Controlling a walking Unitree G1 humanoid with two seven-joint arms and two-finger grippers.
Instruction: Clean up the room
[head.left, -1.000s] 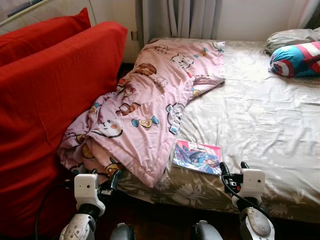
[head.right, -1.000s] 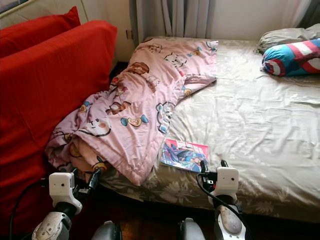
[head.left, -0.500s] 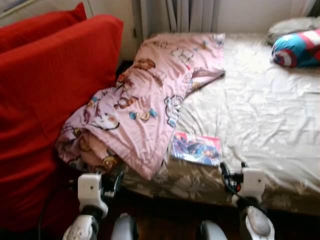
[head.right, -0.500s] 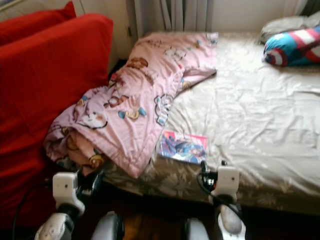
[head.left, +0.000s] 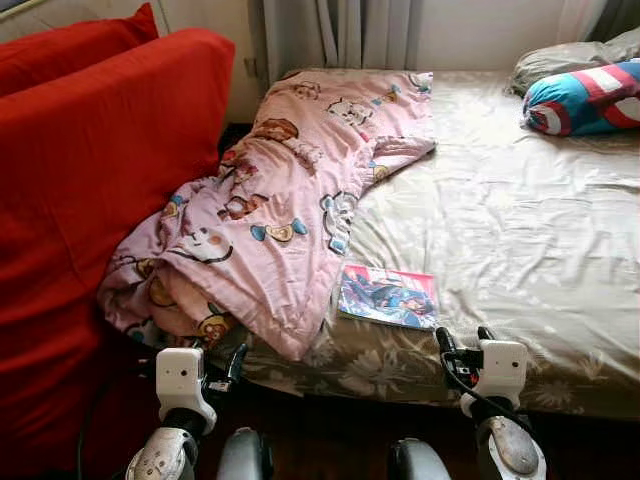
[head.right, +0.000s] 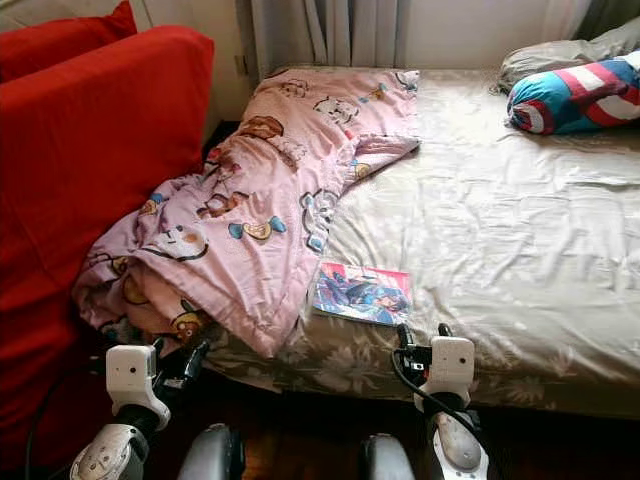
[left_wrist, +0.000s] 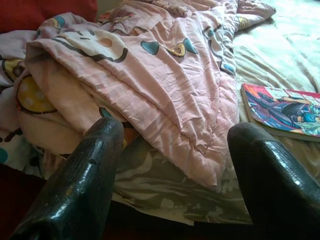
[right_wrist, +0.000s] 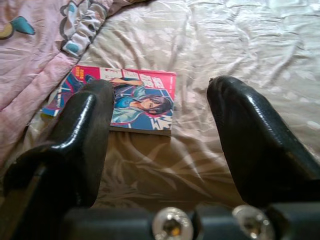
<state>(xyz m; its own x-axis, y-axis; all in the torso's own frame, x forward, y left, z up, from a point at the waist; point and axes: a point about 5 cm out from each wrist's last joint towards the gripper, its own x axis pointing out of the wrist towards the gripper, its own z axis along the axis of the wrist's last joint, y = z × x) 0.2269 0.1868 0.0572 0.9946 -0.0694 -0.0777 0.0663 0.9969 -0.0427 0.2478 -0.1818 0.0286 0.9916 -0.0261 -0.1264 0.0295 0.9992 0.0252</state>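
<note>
Left tool (head.left: 232, 362) sat at the bed's near edge, fingers (left_wrist: 85, 180) spread apart, nothing between them, aimed at the pink cartoon quilt (head.left: 270, 215) bunched at 10 o'clock on the bed (head.left: 520, 230). Right tool (head.left: 462, 345) also spread wide and empty, just short of the mattress edge, with the comic book (head.left: 388, 296) at its 11 o'clock, lying flat on the beige sheet, one edge touching the quilt's hem. Red sofa (head.left: 90, 170) stood at 9 o'clock against the bed. Striped blue-red pillow (head.left: 585, 98) and a grey pillow (head.left: 560, 62) lay at 2 o'clock, well apart from the book.
</note>
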